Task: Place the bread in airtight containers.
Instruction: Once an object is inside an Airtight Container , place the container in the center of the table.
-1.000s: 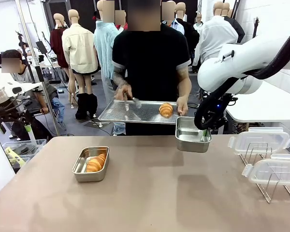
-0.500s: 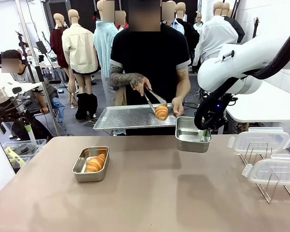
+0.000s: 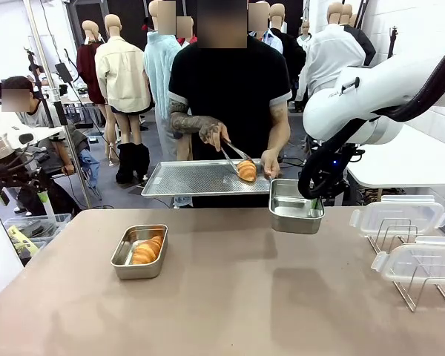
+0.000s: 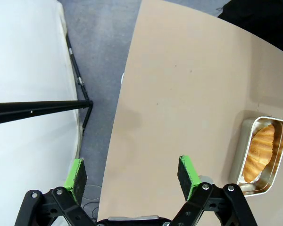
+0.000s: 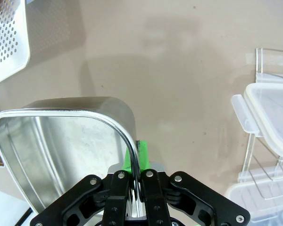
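Note:
One croissant (image 3: 147, 251) lies in a steel tin (image 3: 126, 261) on the table's left side; the left wrist view has the same tin (image 4: 247, 136) and croissant (image 4: 259, 153) at its right edge. Above the table's edge my left gripper (image 4: 132, 172) stands open and empty. My right gripper (image 3: 311, 202) is shut on the rim of a second, empty tin (image 3: 293, 208), held above the far table edge; its fingers (image 5: 142, 151) pinch the tin's wall (image 5: 61, 141). The person's tongs (image 3: 232, 154) grip another croissant (image 3: 246, 170) on the perforated tray (image 3: 193, 179).
Two clear lids (image 3: 397, 216) (image 3: 423, 261) rest on a wire rack (image 3: 419, 291) at the right edge; they appear as lids (image 5: 273, 127) in the right wrist view. The person holds the tray beyond the far edge. The table's middle and front are bare.
The person moved the tongs over the tray and closed them on the croissant there; the tray shifted slightly left. Neither arm has moved.

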Available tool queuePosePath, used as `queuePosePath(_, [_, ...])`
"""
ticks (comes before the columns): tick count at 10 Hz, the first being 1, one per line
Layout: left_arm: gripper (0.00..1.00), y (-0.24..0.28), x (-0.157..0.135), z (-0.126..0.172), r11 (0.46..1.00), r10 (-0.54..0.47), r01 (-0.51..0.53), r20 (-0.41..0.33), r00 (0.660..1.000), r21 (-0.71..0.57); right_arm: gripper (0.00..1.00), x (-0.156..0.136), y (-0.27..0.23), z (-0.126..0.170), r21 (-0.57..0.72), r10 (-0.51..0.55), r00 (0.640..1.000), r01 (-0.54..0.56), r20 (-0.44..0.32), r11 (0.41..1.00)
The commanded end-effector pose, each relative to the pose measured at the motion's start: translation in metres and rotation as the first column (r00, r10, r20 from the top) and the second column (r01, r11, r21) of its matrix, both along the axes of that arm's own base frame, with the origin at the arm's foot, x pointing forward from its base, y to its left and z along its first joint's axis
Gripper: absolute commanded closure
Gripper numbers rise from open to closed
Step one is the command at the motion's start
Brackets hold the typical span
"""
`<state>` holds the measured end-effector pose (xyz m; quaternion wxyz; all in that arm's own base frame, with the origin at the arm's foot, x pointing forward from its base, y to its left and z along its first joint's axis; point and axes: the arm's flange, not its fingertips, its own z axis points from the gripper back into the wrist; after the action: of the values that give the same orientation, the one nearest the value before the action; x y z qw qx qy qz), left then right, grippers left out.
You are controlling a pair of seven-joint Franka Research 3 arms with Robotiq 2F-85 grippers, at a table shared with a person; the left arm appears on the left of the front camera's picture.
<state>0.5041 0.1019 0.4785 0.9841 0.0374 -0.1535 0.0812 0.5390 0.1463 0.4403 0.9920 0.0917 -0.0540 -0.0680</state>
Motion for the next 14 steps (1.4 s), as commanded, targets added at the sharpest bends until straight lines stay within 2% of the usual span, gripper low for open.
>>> queuePosePath(1, [0.00,-0.0006,-0.0032,0.0009,1.000,0.004,-0.004,0.001,1.000,0.008,1.00,-0.0011,-0.0006,0.0014,0.001,0.012,1.000,-0.012,0.004,1.000])
queuePosePath(14, [0.00,-0.0006,-0.0032,0.0009,1.000,0.004,-0.004,0.001,1.000,0.008,1.00,-0.0011,-0.0006,0.0014,0.001,0.012,1.000,-0.012,0.004,1.000])
